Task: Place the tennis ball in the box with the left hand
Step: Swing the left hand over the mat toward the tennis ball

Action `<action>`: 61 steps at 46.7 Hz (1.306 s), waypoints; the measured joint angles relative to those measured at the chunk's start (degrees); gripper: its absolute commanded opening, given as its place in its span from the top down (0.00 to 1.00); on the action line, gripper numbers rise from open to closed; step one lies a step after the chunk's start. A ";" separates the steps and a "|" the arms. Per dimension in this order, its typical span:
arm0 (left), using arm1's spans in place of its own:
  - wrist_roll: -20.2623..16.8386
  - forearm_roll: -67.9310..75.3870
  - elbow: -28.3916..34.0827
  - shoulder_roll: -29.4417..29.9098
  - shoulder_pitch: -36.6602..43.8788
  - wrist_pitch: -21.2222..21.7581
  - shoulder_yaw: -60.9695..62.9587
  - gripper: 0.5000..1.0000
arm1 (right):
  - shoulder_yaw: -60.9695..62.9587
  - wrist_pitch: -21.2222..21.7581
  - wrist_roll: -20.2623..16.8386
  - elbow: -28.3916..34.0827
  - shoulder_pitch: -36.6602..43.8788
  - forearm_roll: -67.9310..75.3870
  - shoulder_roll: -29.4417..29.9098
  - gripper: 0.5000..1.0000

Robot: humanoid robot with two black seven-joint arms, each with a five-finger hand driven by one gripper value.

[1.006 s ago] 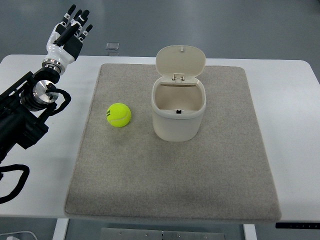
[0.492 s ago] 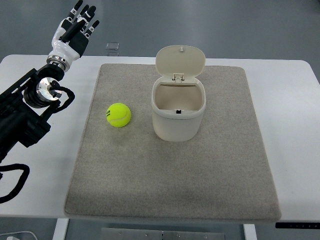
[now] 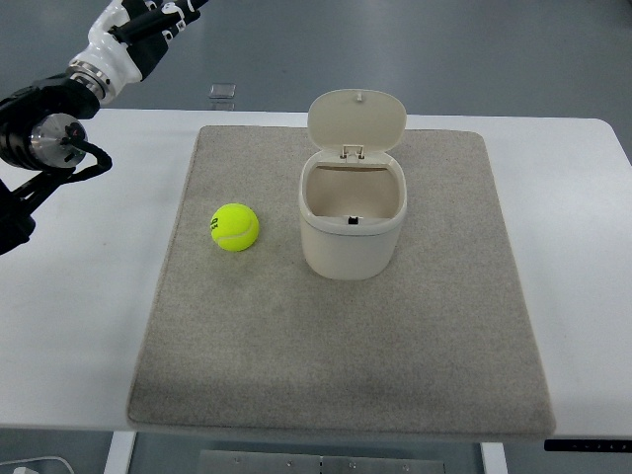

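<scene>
Yellow-green and untouched, the tennis ball point(image 3: 235, 227) sits on the grey mat point(image 3: 346, 365) left of centre, just beside the cream box point(image 3: 353, 232), whose hinged lid point(image 3: 355, 120) stands open behind the mouth. My left hand point(image 3: 143, 30) hangs at the upper left corner of the frame, well apart from the ball and holding nothing; its fingers run off the top edge, so I cannot tell how far they are spread. To do the reach well, I judge I should bring the hand down over the ball from the left, close evenly so it does not roll across the white tabletop point(image 3: 79, 296), then lift clear of the box's rim.
</scene>
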 measured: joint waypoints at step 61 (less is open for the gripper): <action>10.43 1.06 -21.45 8.87 -22.83 10.01 51.82 0.02 | 0.00 -0.05 0.00 0.01 0.00 0.00 0.00 0.12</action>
